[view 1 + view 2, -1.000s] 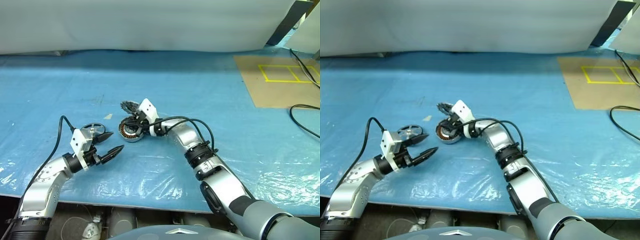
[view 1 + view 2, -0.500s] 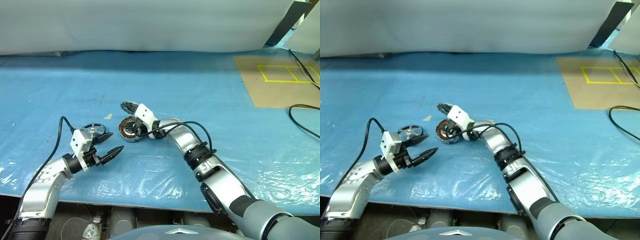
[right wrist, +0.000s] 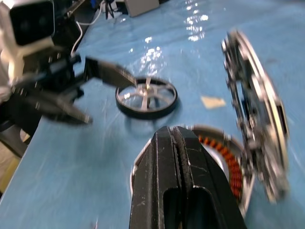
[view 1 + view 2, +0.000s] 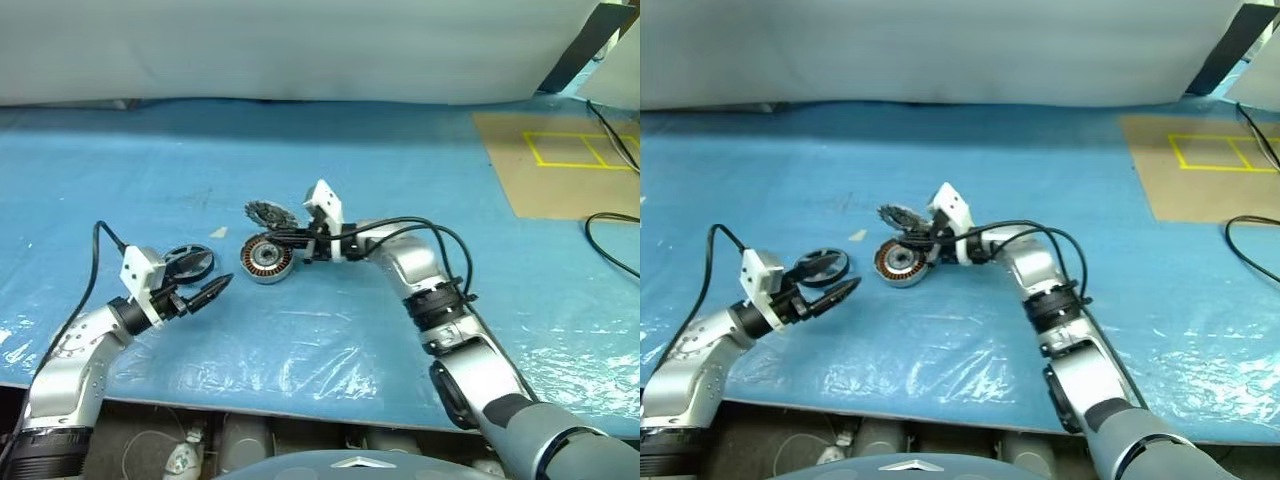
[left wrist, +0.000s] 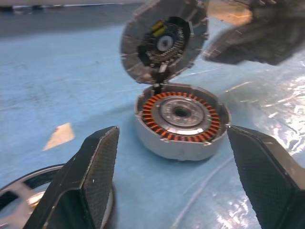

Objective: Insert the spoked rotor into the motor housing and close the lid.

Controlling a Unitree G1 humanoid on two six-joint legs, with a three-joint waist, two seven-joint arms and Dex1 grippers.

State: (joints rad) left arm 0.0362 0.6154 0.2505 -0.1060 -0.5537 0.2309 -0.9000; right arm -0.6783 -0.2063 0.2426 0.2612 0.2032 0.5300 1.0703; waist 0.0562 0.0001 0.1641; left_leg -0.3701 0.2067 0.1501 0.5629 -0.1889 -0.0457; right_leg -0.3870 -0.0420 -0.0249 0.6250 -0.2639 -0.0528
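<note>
No text, label, brand or number can be read anywhere in these views. The only sign-like marking is a set of yellow tape lines (image 4: 578,150) forming adjoining rectangles on the brown cardboard sheet (image 4: 520,180) lying on the far right of the blue plastic-covered table (image 4: 400,190); they carry no lettering. The small yellow part inside the round grey metal lid (image 5: 163,39) of the motor housing shows no legible print.
</note>
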